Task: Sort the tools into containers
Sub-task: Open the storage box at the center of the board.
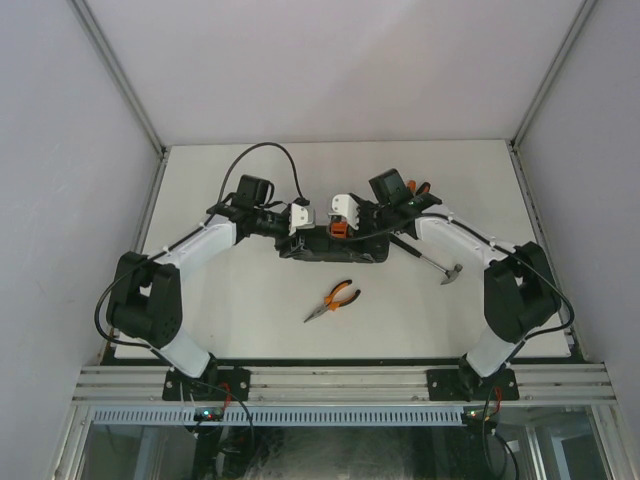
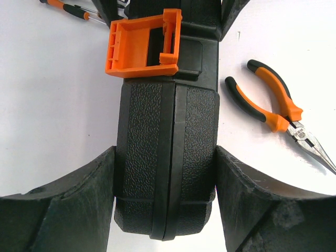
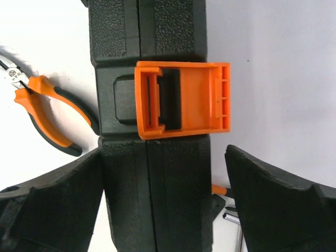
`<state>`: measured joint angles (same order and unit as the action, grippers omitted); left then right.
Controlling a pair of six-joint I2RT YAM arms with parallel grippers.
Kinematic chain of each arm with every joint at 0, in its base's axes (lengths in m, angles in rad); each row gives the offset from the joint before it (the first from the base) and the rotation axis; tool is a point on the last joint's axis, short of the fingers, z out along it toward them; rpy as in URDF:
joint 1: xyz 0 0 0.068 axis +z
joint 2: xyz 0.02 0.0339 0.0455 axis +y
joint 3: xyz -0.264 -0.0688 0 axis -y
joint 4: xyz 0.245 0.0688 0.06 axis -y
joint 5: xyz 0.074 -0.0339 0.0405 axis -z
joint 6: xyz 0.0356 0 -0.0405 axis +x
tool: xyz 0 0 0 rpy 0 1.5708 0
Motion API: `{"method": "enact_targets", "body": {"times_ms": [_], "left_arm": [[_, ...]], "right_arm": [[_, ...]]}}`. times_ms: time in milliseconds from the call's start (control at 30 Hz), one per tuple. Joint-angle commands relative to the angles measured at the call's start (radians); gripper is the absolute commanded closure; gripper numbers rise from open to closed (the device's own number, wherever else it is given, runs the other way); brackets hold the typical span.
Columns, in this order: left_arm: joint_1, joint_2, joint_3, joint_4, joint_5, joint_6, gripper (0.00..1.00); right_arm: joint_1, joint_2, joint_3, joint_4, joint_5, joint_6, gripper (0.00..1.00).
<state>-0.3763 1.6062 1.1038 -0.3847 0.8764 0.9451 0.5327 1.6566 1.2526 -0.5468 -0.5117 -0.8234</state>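
The black tool case (image 1: 335, 247) stands on its edge mid-table, closed, with its orange latch (image 2: 142, 47) flipped open. My left gripper (image 1: 300, 238) is shut on the case's left end; both fingers (image 2: 63, 210) press its sides (image 2: 165, 157). My right gripper (image 1: 360, 235) straddles the case (image 3: 152, 199) just right of the latch (image 3: 181, 100). Its left finger touches the case and its right finger (image 3: 278, 205) stands apart. The orange-handled pliers (image 1: 335, 298) lie in front of the case. The hammer (image 1: 440, 265) lies to the right. Screwdrivers (image 1: 422, 188) lie behind the right wrist.
The pliers also show in the left wrist view (image 2: 273, 105) and the right wrist view (image 3: 47, 115), close beside the case. A screwdriver handle (image 2: 68, 8) lies beyond the case. White walls enclose the table (image 1: 250, 330) on three sides.
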Motion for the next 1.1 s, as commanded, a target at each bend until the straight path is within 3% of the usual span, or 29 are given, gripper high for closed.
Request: {"method": "enact_targets", "body": {"times_ms": [0,133,233,333,367,400,433,467,633,833,967,1067], "left_arm": [[0.003,0.009,0.065,-0.036,0.035,0.007,1.0],[0.003,0.003,0.062,-0.03,0.039,0.01,0.99],[0.003,-0.007,0.056,0.001,0.038,-0.022,0.91],[0.004,-0.039,0.036,0.069,0.022,-0.085,0.7],[0.006,-0.052,0.023,0.103,0.013,-0.113,0.59],[0.008,-0.066,0.01,0.146,0.003,-0.149,0.35],[0.012,-0.08,-0.002,0.19,-0.005,-0.189,0.24],[0.017,-0.092,-0.011,0.228,-0.009,-0.221,0.2],[0.056,-0.157,-0.059,0.417,0.003,-0.384,0.08],[0.108,-0.234,-0.136,0.658,-0.032,-0.609,0.05],[0.117,-0.287,-0.142,0.731,-0.186,-0.748,0.02],[0.117,-0.331,-0.132,0.731,-0.405,-0.871,0.0]], "right_arm": [[0.013,0.029,0.052,-0.018,0.031,-0.031,0.16],[0.015,0.053,0.058,-0.024,0.052,-0.03,0.23],[0.003,0.062,0.06,-0.018,0.044,-0.012,0.44],[-0.022,0.058,0.064,-0.008,0.025,0.013,0.63],[-0.031,0.054,0.068,-0.006,0.013,0.015,0.67],[-0.039,0.049,0.07,-0.005,0.007,0.015,0.69],[-0.044,0.046,0.071,-0.003,0.002,0.03,0.73],[-0.049,0.044,0.074,-0.004,0.001,0.035,0.75],[-0.059,0.038,0.076,-0.006,-0.009,0.045,0.79],[-0.065,0.037,0.086,0.015,-0.018,0.105,0.81],[-0.074,0.019,0.105,0.041,-0.049,0.215,0.81],[-0.075,0.001,0.11,0.076,-0.041,0.338,0.81]]}}
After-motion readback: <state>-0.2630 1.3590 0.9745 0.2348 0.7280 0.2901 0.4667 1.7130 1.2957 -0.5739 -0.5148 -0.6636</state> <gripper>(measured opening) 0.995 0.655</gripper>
